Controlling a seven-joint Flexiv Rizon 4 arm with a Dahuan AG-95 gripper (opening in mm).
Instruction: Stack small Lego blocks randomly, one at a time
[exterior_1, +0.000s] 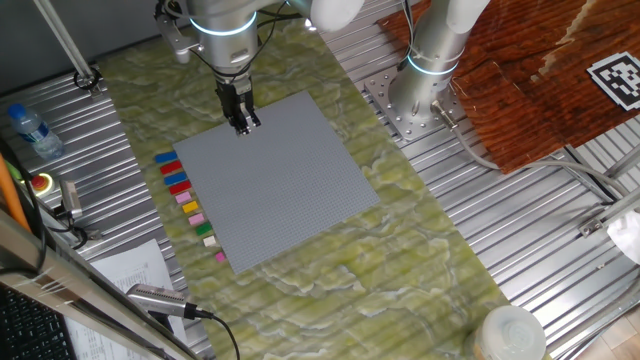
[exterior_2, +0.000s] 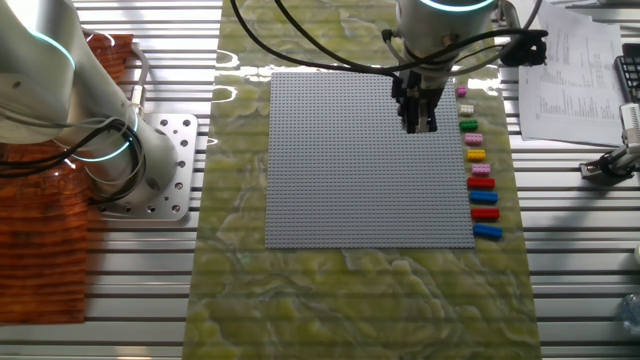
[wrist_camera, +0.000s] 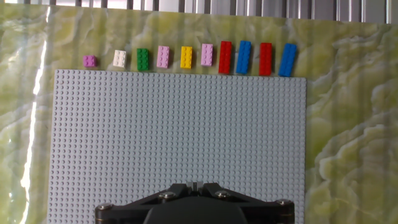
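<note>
No brick has been picked or stacked yet, so the task looks to be at its very start. All 10 small plastic Lego bricks lie in 1 row on the green marbled worktop, just beside one edge of the large flat grey studded baseplate, which is bare. In the hand view the row runs from a tiny pink brick, through cream, green, pink, yellow and pink ones, to 2 red and 2 blue longer bricks, ending in the blue brick at the other end.

The arm hangs nearly vertical over the baseplate, its two-finger black gripper pointing straight down and held above the studs, toward the side where the row lies. The fingers appear pressed together and hold nothing.

The next move, I judge, calls for shifting sideways over 1 brick in the row, spreading the fingers, squaring them to the brick's sides, then descending to pinch it.
</note>
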